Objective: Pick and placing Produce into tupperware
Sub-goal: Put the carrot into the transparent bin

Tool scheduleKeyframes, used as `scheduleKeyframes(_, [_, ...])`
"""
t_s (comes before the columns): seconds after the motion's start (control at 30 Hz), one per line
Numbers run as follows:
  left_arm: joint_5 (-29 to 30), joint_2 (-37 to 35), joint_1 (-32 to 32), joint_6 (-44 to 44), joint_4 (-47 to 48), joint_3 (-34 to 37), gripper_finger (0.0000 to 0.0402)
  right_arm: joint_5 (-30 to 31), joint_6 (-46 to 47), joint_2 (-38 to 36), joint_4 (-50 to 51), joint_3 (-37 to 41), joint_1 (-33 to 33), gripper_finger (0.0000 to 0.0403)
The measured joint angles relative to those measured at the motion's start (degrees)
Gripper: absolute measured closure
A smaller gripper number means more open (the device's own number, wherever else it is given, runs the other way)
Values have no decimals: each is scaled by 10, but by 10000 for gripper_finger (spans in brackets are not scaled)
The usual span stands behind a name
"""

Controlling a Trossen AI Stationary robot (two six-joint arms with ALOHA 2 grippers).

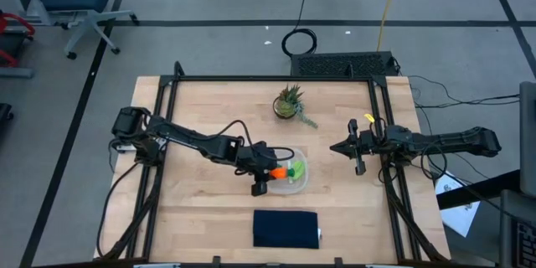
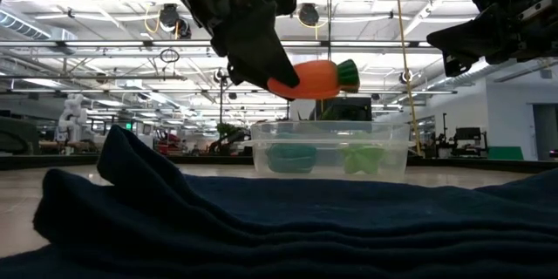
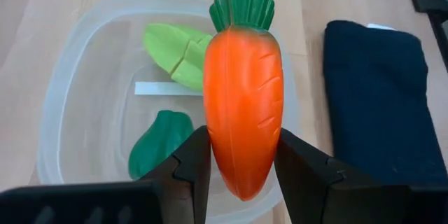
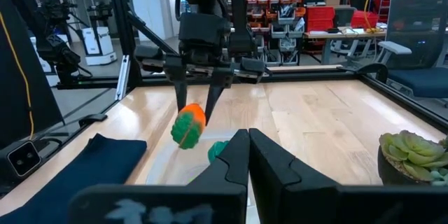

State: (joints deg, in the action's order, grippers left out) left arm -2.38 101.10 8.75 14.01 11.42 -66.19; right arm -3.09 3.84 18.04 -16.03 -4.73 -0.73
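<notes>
A wooden table point(image 1: 209, 109) seen from above, with two dark robot arms reaching in from either side. The left gripper point(image 3: 241, 164) hovers over a clear, shallow tupperware point(image 1: 291, 186) near the middle of the table, its two fingers point(image 3: 189, 164) closed against the sides of an orange toy carrot point(image 3: 243, 105). The carrot is held clear above the container, lying roughly level in the low view, with its green top pointing away from the gripper. Inside the tupperware lie two other pieces of produce: a dark green rounded piece point(image 3: 157, 143) and a light yellow-green leafy piece point(image 3: 175, 52), apart from each other on the container's floor. A folded dark navy cloth point(image 1: 286, 228) lies just beside the container, toward the table's front edge. A small spiky potted plant point(image 1: 290, 100) stands near the far edge. The right gripper point(image 1: 337, 147) waits off to the right side of the table, well apart from the container, its fingers point(image 4: 231, 161) pressed together and holding nothing.
</notes>
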Motion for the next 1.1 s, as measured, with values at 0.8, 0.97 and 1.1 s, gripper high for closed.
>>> scheduleKeyframes(0.8, [-21, 43, 0, -124, 32, -13, 270, 0, -2, 7, 0, 0, 0, 403])
scheduleKeyframes(0.97, [-21, 43, 0, -138, 33, -13, 270, 0, -2, 7, 0, 0, 0, 403])
scheduleKeyframes(1.1, [-21, 43, 0, -151, 32, -13, 270, 0, -2, 7, 0, 0, 0, 403])
